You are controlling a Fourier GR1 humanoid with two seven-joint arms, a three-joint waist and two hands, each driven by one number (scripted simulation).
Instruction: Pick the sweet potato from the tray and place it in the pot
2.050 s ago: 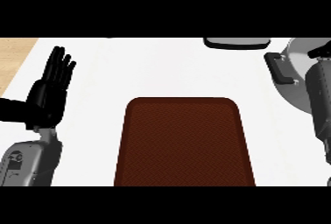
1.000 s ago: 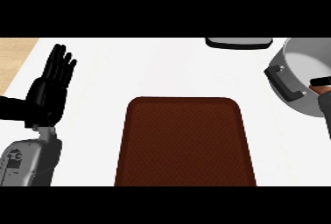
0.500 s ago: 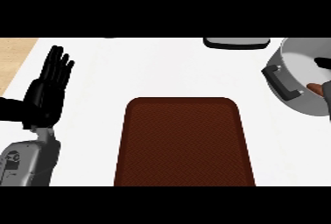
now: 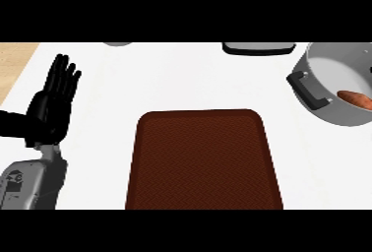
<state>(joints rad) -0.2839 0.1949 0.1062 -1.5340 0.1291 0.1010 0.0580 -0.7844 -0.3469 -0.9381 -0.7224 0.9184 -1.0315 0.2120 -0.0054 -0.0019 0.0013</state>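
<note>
The sweet potato (image 4: 355, 98) lies inside the pot (image 4: 328, 66), down against its near inner wall at the right edge of the view, its orange-brown skin showing against the grey metal. Nearest to us, the brown tray (image 4: 202, 160) sits in the middle of the white bench (image 4: 181, 78), its long sides running away from the robot and its patterned floor bare. To the left of the tray, well apart from it, the left hand (image 4: 49, 108) rests upright over the bench with its fingers (image 4: 63, 78) straight and close together, holding nothing. Farther back on the right stands the pot, its black side handle (image 4: 308, 90) turned toward the tray. Beyond that, a dark-rimmed grey object (image 4: 259, 47) is cut off at the far edge. The right hand shows nowhere
</note>
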